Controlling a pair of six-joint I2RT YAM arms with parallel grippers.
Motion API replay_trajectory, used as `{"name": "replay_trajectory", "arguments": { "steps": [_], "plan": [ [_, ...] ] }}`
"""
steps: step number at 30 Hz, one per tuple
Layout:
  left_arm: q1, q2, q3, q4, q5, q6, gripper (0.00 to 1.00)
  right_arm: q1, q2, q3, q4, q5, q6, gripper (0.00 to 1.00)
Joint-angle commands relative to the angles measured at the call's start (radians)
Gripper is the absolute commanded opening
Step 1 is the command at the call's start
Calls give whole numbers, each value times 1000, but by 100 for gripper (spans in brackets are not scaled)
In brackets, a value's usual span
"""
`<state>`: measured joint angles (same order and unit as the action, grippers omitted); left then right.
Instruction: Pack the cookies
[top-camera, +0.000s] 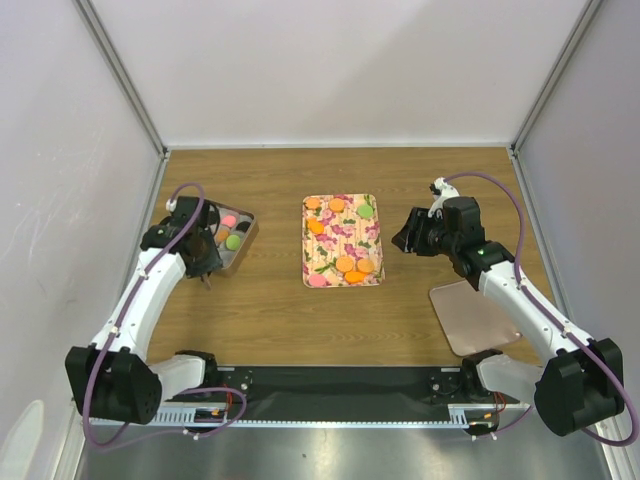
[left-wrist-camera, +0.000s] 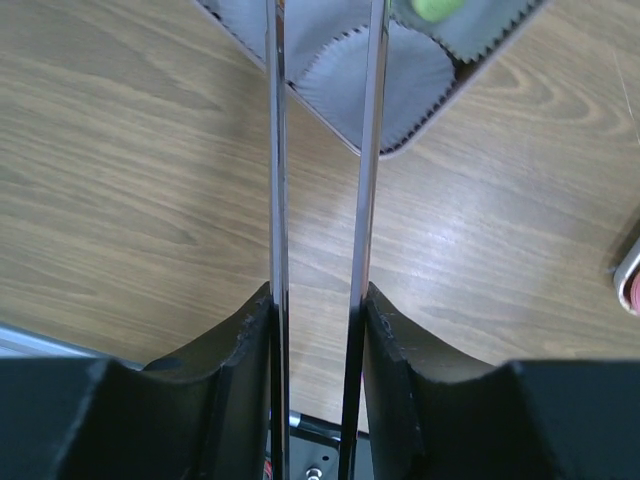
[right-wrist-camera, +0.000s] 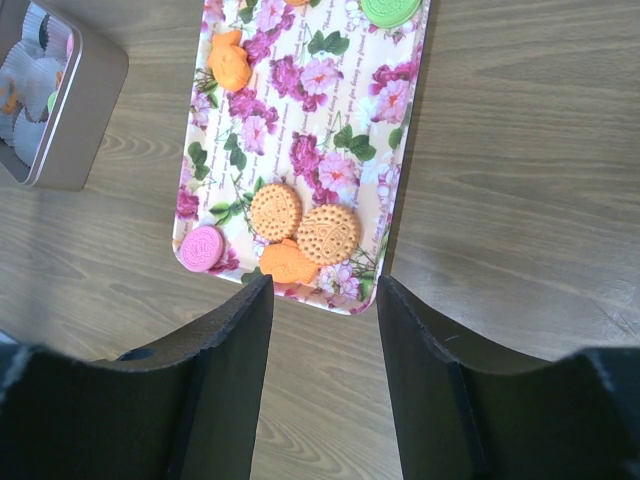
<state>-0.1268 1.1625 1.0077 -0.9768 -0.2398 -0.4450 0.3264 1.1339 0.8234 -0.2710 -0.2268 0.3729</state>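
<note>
i see left tool (left-wrist-camera: 318, 300) clamped on tongs (left-wrist-camera: 277, 150); right tool (right-wrist-camera: 323, 300) apart, cookies (right-wrist-camera: 275, 210) on tray (right-wrist-camera: 330, 130) just ahead of it.

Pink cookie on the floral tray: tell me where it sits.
Right wrist view: pink cookie lies in the floral tray's lower-left corner, just left of the orange fish-shaped cookie.

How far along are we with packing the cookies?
Done: a few cookies lie in the tin. In hand: nothing; the left gripper holds empty tongs at the tin's corner, and the right gripper hangs open at the tray's edge. Remaining: several more cookies on the tray.
</note>
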Motion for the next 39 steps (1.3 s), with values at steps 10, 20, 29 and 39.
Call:
{"name": "replay_trajectory", "arguments": {
  "steps": [10,20,29,39],
  "plan": [
    [108,9,3,44,-19,9,39,7,-16,16,36,-14,8,52],
    [124,12,-21,53,-41,15,40,10,-17,13,38,-20,11,52],
    [167,11,-41,70,-46,14,40,13,-19,13,38,-20,11,52],
    [171,22,-47,84,-43,11,41,11,-22,14,36,-14,9,52]
  ]
}}
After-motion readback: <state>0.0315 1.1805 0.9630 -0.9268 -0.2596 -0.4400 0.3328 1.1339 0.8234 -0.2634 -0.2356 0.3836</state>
